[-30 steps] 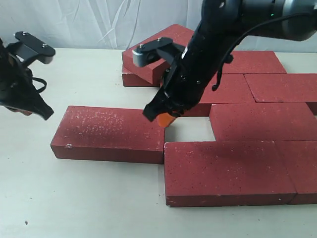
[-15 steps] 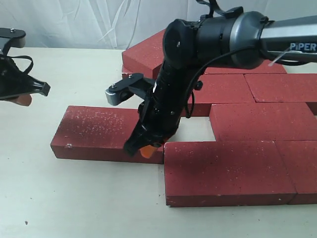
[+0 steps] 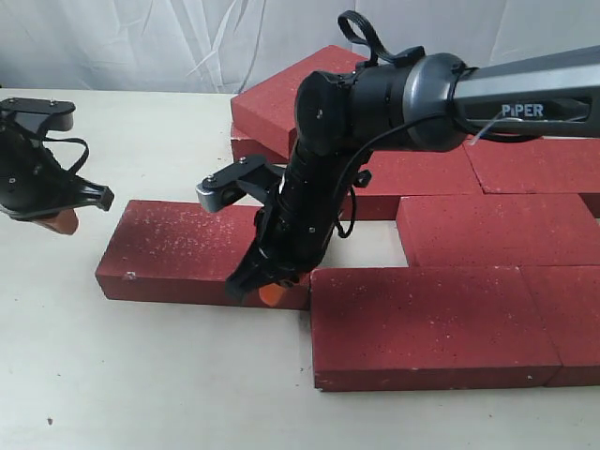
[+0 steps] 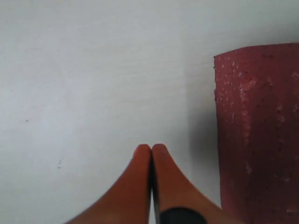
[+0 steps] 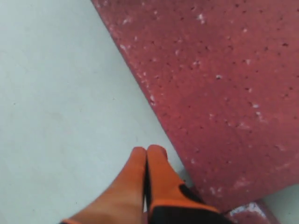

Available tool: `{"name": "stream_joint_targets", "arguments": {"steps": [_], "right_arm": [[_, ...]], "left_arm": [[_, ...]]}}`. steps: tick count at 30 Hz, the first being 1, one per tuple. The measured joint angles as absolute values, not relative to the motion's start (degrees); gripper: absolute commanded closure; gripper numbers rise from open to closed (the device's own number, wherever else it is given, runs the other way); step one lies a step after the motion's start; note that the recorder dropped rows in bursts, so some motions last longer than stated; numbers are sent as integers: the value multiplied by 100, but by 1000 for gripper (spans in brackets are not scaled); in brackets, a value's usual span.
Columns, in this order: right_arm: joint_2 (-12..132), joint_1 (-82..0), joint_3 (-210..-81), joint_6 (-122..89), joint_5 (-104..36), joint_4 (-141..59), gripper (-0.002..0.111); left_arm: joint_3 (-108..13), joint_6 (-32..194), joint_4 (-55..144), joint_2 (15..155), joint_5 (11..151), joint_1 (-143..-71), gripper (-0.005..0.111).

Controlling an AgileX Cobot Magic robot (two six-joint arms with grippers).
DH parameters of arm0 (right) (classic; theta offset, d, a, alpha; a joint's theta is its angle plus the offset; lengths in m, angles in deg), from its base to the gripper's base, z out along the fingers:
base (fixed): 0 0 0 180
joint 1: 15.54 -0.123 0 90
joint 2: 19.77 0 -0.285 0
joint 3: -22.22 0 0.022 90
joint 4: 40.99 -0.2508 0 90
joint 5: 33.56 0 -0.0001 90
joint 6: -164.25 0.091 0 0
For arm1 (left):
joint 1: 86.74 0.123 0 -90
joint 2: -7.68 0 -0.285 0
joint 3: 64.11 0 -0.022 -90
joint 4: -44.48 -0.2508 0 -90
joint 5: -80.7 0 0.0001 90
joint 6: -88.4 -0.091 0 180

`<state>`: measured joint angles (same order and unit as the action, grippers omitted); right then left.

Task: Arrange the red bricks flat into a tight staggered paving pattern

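Observation:
A loose red brick lies flat at the left, its right end touching the front-row brick. Several more red bricks lie flat in staggered rows at the right, and two are stacked at the back. My right gripper is shut and empty, down at the loose brick's near right corner, its fingertips low over the table beside the brick's long edge. My left gripper is shut and empty, just off the loose brick's left end, tips over bare table.
A small bare gap shows between the loose brick's right end and the middle-row brick. The pale tabletop stretches in front and to the left. A white curtain hangs behind the table.
My right gripper has swung from over the gap down and left to the loose brick's near edge. My left gripper has come down and right toward the brick's left end.

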<state>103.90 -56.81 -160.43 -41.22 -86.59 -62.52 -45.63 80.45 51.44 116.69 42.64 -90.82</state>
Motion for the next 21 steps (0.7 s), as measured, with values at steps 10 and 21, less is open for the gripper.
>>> {"name": "stream_joint_targets", "arguments": {"steps": [10,21], "right_arm": [[10390,-5681,-16043,-3822,-8422,-6015,109],[10390,-5681,-16043,-3675,-8186,-5926,109]], "left_arm": [[-4563,7836,5362,11956,4287,-9082,107],[-4563,7315,5916,11966,4415,-9082,107]]}}
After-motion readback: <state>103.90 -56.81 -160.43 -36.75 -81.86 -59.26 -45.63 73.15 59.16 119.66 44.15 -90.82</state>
